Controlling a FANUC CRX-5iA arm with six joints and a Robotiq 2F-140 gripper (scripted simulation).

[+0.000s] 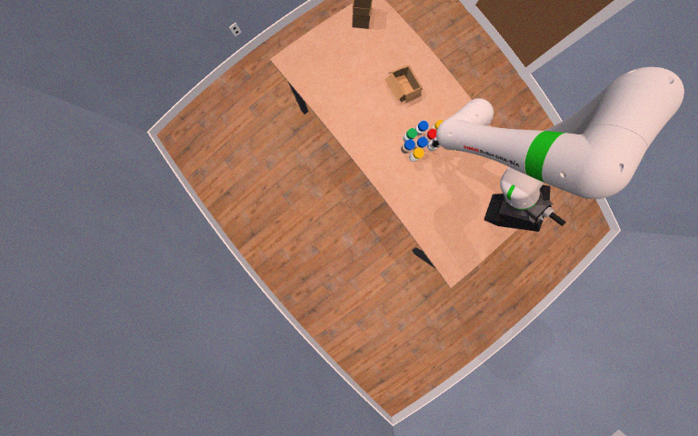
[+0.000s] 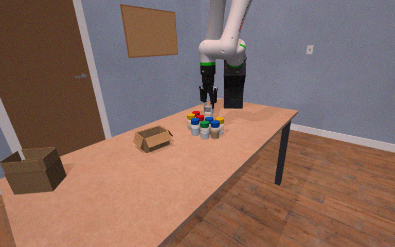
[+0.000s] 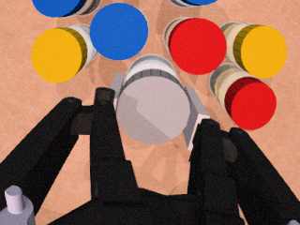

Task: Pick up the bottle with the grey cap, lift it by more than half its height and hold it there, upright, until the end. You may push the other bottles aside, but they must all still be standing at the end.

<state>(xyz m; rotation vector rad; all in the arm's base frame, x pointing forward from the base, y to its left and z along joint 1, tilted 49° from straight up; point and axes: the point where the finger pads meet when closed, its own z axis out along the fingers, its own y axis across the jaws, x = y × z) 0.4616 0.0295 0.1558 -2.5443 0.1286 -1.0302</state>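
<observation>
The bottle with the grey cap (image 3: 153, 108) (image 2: 207, 109) sits upright between my gripper's (image 3: 156, 115) (image 2: 208, 102) two finger pads, which are shut on it. In the exterior view it hangs above the caps of the other bottles. All of them stand upright. In the top view the arm hides the gripper and the grey cap.
A small open cardboard box (image 2: 152, 138) (image 1: 404, 84) lies on the table (image 2: 116, 186) left of the cluster. A larger box (image 2: 33, 169) stands at the table's far left end. The robot's black base (image 2: 233, 87) stands behind the bottles.
</observation>
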